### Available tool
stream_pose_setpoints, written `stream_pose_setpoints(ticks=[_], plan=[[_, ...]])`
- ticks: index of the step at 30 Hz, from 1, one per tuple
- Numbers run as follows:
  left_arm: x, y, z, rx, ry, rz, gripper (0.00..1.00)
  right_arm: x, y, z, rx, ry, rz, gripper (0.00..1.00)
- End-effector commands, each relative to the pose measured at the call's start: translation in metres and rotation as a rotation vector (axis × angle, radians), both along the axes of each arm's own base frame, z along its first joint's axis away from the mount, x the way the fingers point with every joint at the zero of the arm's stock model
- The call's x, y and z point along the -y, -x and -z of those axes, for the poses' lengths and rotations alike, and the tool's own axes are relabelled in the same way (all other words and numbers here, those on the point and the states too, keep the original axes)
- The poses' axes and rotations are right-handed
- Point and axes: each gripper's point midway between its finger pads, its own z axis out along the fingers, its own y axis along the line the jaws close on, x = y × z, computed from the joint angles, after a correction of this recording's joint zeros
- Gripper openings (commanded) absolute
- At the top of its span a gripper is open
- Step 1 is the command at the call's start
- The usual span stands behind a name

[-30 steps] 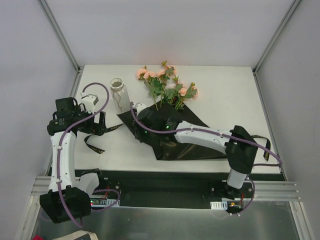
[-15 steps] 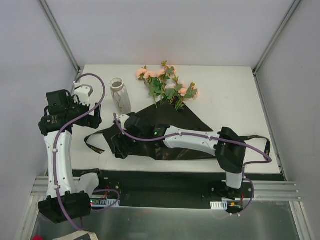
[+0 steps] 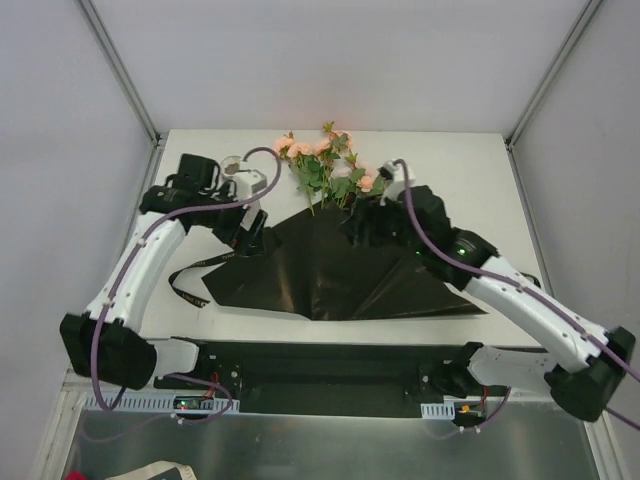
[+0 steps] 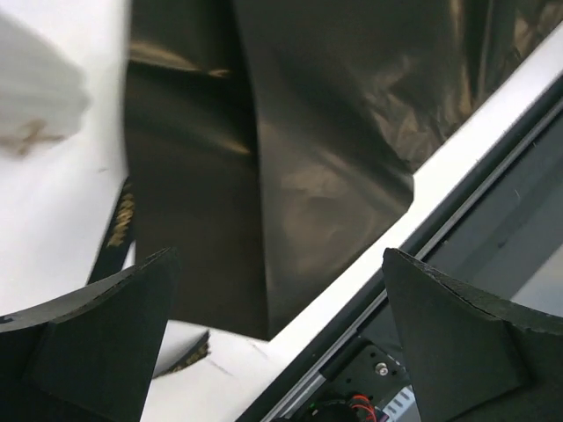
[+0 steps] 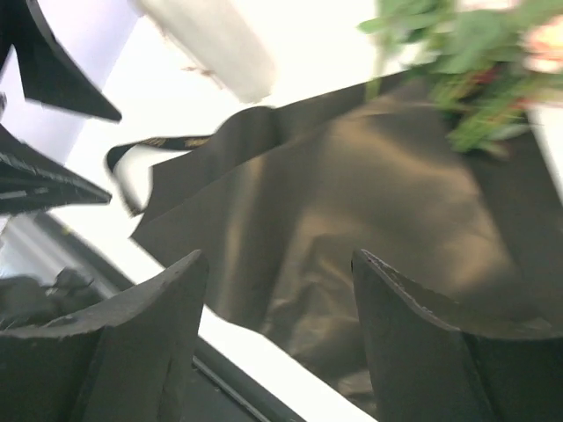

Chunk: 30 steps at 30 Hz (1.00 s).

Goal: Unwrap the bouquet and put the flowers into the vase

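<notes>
1. The vase (image 5: 214,37) stands on the table (image 3: 450,170) near its far-left corner, mostly hidden behind the left arm (image 3: 140,270) in the top view. Whether anything is inside it cannot be told.
2. The flowers (image 3: 330,165) lie on the table outside the vase, blooms toward the far edge, stems reaching onto the far edge of the black wrap (image 3: 330,270).
3. The wrap is spread flat as an open sheet, with its ribbon (image 3: 185,290) trailing off the left side.
4. The left arm arches over the vase area. The left end effector (image 4: 277,255) points down over the wrap's left corner, released, fingers wide apart, nothing between them.
5. The right arm (image 3: 520,295) stretches diagonally over the wrap. The right end effector (image 5: 277,259) is near the stems, fingers parted, gripping nothing.
</notes>
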Motion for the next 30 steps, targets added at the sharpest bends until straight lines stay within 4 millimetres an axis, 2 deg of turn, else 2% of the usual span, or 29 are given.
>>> stream_pose_setpoints(ticks=[1, 3, 4, 6, 7, 8, 10, 14, 16, 19, 20, 21, 22, 25, 30], plan=[[0.056, -0.013, 0.029, -0.092, 0.013, 0.160, 0.99, 0.081, -0.002, 0.004, 0.015, 0.080, 0.204, 0.68], [0.071, -0.029, 0.039, -0.088, -0.012, 0.189, 0.99, 0.100, 0.001, 0.012, 0.003, 0.108, 0.243, 0.66], [0.073, -0.041, 0.061, -0.136, -0.049, 0.183, 0.99, 0.110, 0.002, 0.008, 0.010, 0.096, 0.266, 0.65], [0.078, -0.063, 0.068, -0.134, -0.066, 0.174, 0.99, 0.119, 0.006, 0.018, -0.018, 0.108, 0.283, 0.64], [0.080, -0.070, 0.085, -0.178, -0.083, 0.173, 0.99, 0.125, 0.006, 0.020, -0.023, 0.106, 0.298, 0.64], [0.085, -0.080, 0.081, -0.169, -0.069, 0.178, 0.99, 0.127, 0.007, 0.023, -0.034, 0.099, 0.301, 0.64], [0.093, -0.086, 0.092, -0.196, -0.065, 0.192, 0.99, 0.134, 0.006, 0.035, -0.064, 0.103, 0.320, 0.63], [0.101, -0.101, 0.098, -0.188, -0.078, 0.206, 0.97, 0.131, 0.005, 0.043, -0.098, 0.073, 0.294, 0.61], [0.105, -0.104, 0.105, -0.199, -0.077, 0.214, 0.95, 0.128, 0.001, 0.041, -0.099, 0.053, 0.281, 0.60], [0.113, -0.103, 0.104, -0.208, -0.048, 0.235, 0.89, 0.125, -0.002, 0.036, -0.106, 0.026, 0.262, 0.58], [0.116, -0.100, 0.103, -0.213, -0.036, 0.246, 0.85, 0.126, -0.002, 0.035, -0.107, 0.024, 0.264, 0.58], [0.119, -0.097, 0.102, -0.218, -0.019, 0.259, 0.75, 0.126, -0.003, 0.034, -0.110, 0.019, 0.265, 0.58], [0.120, -0.093, 0.103, -0.226, -0.020, 0.266, 0.70, 0.127, -0.005, 0.032, -0.109, 0.011, 0.267, 0.58], [0.122, -0.083, 0.108, -0.230, -0.036, 0.291, 0.62, 0.131, -0.006, 0.027, -0.107, -0.009, 0.277, 0.57], [0.123, -0.079, 0.113, -0.245, -0.045, 0.296, 0.62, 0.132, -0.006, 0.022, -0.101, -0.030, 0.271, 0.57]])
